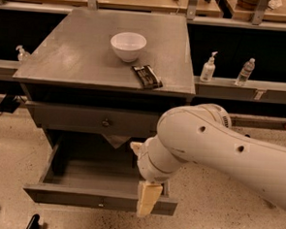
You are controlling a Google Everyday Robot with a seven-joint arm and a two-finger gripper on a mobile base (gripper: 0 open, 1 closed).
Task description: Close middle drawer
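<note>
The middle drawer (79, 198) of the grey cabinet is pulled far out, and its bare inside (91, 174) shows. Its long flat front panel faces me low in the view, with a small round knob (100, 204) at its centre. My gripper (147, 200), a cream-coloured piece at the end of the big white arm (218, 150), hangs over the right part of that front panel, to the right of the knob. It holds nothing that I can see. The arm hides the drawer's right side.
The drawer above (84, 118) is shut. On the cabinet top (68, 58) stand a white bowl (128, 46) and a dark snack bar (146, 77). Bottles (208, 68) stand on a shelf at the right. Speckled floor (10, 147) lies around the cabinet.
</note>
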